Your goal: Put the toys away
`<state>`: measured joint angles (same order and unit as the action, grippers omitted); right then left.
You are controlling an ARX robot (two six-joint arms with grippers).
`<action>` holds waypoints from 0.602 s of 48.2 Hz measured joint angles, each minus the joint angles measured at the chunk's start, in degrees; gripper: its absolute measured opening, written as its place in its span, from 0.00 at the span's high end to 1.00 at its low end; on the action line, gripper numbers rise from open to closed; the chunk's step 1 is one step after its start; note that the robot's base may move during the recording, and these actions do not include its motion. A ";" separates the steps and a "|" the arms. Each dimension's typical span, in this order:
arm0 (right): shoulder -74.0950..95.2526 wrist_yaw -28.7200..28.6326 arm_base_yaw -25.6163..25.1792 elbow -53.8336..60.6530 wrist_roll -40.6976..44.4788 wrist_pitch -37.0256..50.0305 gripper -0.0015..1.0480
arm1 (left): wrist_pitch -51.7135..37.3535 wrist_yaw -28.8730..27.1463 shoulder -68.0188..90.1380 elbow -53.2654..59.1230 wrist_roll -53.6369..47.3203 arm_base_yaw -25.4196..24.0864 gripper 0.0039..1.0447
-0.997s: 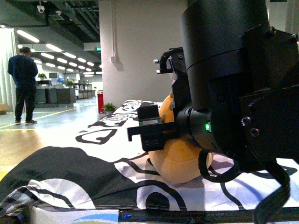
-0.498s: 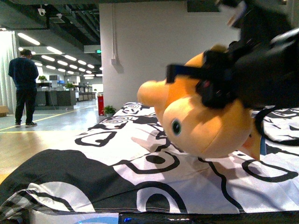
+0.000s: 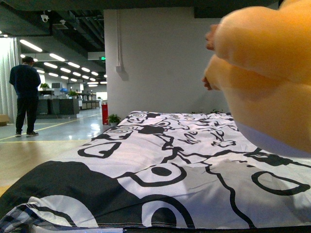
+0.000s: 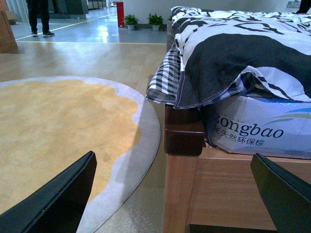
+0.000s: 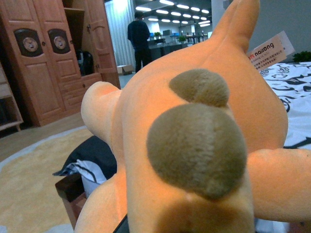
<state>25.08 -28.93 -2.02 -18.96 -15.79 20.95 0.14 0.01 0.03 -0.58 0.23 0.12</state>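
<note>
The orange-yellow plush toy (image 3: 272,82) hangs in the air above the bed at the right of the front view, its paws with brown claw marks turned leftward. It fills the right wrist view, where the plush toy (image 5: 194,145) shows brown spots and a white tag. My right gripper is shut on it, with its fingers hidden under the plush. Low beside the bed's wooden corner post (image 4: 182,170), my left gripper (image 4: 177,194) is open and holds nothing.
The bed carries a black-and-white patterned cover (image 3: 165,170) that droops over the mattress (image 4: 257,126). A round yellow rug (image 4: 63,131) lies on the floor beside it. A wooden wardrobe (image 5: 53,53) stands beyond. A person (image 3: 25,92) stands far off in the hall.
The plush toy has risen from the bed cover, up and to the right, close to the front camera. The right arm has left the front view.
</note>
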 joint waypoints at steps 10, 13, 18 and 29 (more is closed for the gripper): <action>-11.58 -3.56 -7.26 8.07 -3.85 -3.54 0.92 | 0.00 -0.02 0.00 0.00 0.00 0.00 0.06; -13.42 -3.08 -7.04 9.99 -4.26 -3.87 0.92 | 0.00 0.00 0.00 0.00 0.00 0.00 0.06; -15.61 -0.72 -4.87 13.09 -4.20 -4.04 0.92 | 0.00 -0.02 0.00 0.00 0.00 0.00 0.06; -19.34 5.60 0.33 18.18 -2.82 -3.34 0.92 | 0.00 -0.02 0.00 0.00 0.00 0.00 0.06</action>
<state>5.74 -23.33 -1.69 -0.78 -18.61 17.61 0.14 -0.01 0.03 -0.58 0.23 0.12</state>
